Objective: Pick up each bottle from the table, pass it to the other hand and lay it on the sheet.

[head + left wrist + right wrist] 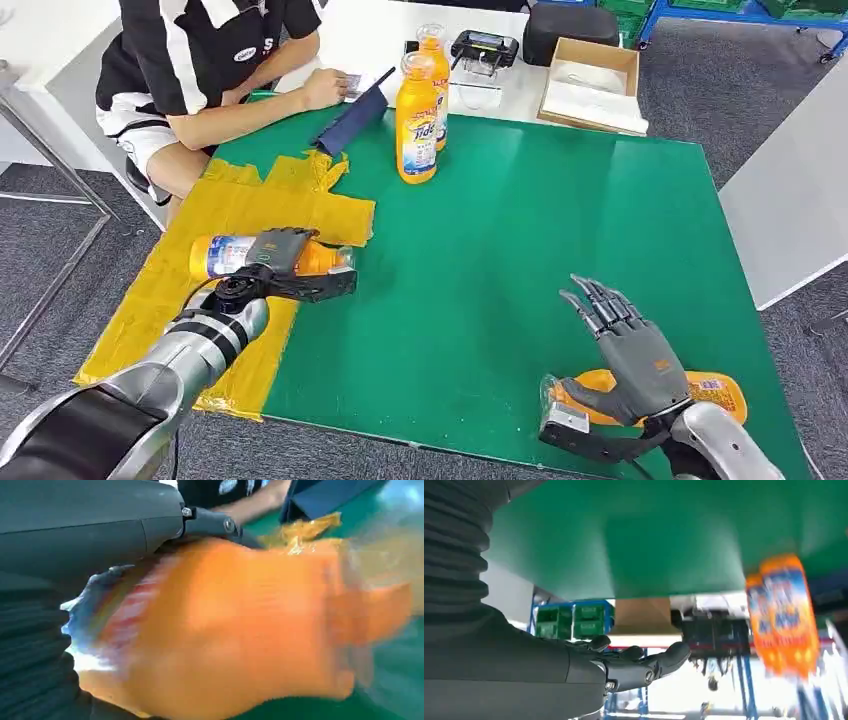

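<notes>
While the left hand (pixel 285 265) grips a bottle (pixel 225 253) lying crosswise at the yellow sheet (pixel 240 215)'s right edge, cap pointing right toward the green table (pixel 520 230), its fingers wrap the orange middle. Over on the near right, the right hand (pixel 630 350) hovers with fingers spread and nothing in it, just above another bottle (pixel 715 392) lying along the near table edge, so that arm's clearly nearer for it. Two more bottles (pixel 418 120) stand upright at the far side, well apart from both hands.
</notes>
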Available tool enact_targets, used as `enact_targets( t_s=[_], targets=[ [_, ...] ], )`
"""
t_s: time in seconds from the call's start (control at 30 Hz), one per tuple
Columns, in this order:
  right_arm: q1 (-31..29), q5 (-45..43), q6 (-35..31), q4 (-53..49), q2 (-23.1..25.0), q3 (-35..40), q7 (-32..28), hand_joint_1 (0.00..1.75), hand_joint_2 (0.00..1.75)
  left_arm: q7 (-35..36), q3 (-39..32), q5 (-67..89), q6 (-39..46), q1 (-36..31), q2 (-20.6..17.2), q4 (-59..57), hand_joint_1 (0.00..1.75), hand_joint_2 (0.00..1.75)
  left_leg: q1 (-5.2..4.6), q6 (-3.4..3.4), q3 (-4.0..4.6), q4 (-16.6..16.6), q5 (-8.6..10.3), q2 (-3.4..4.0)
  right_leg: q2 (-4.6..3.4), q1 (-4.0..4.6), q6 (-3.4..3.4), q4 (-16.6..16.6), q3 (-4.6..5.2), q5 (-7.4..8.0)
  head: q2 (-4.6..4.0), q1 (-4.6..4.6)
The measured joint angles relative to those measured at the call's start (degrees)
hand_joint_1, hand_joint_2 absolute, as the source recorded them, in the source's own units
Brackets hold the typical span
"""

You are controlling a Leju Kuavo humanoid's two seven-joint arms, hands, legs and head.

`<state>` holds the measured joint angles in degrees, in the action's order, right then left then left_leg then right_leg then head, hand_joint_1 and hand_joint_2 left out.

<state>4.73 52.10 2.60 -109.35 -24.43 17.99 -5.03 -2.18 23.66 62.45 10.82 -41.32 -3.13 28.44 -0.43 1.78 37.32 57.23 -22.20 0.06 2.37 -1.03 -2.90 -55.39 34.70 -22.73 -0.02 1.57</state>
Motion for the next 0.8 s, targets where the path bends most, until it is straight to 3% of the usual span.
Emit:
enact_targets(
  t_s=[0.2,0.47,0.67,0.8],
  targets=[
    [3.99,-4.54,3.19,0.22,-8.82,0.53,0.98,0.0,1.75,-6.3,-3.89,-6.3,-0.51,0.37,0.77,-0.74,0.0,1.75,-0.06,0.02,0.01,0.0,-0.01,-0.13,0.05,-0.09,-0.02,0.0,-0.02,-0.01,0.0,-0.02],
    [8.29,-6.03,2.58,-1.44,-13.58,-0.44,4.86,0.0,1.75,-14.93,-9.0,-16.56,-0.44,2.89,0.85,2.78,0.0,1.75,-0.06,0.01,-0.01,0.0,-0.03,-0.02,0.01,-0.08,-0.02,0.0,0.04,-0.01,0.0,0.0],
    [12.61,-8.06,1.42,-3.17,-15.73,-3.1,9.07,0.0,1.75,-19.37,-12.69,-32.52,-3.77,8.92,0.5,17.48,0.0,1.75,-0.06,0.02,0.03,0.0,-0.03,0.0,0.01,-0.09,-0.02,0.0,0.04,-0.02,0.0,-0.02],
    [14.18,-4.58,1.66,-3.23,-15.77,-5.33,12.81,0.0,1.75,-20.46,-14.31,-41.54,-6.98,13.88,0.0,30.83,0.0,1.75,-0.07,0.01,0.04,0.0,-0.11,0.03,-0.01,-0.1,-0.02,0.01,0.08,-0.04,0.0,-0.02]
  ],
)
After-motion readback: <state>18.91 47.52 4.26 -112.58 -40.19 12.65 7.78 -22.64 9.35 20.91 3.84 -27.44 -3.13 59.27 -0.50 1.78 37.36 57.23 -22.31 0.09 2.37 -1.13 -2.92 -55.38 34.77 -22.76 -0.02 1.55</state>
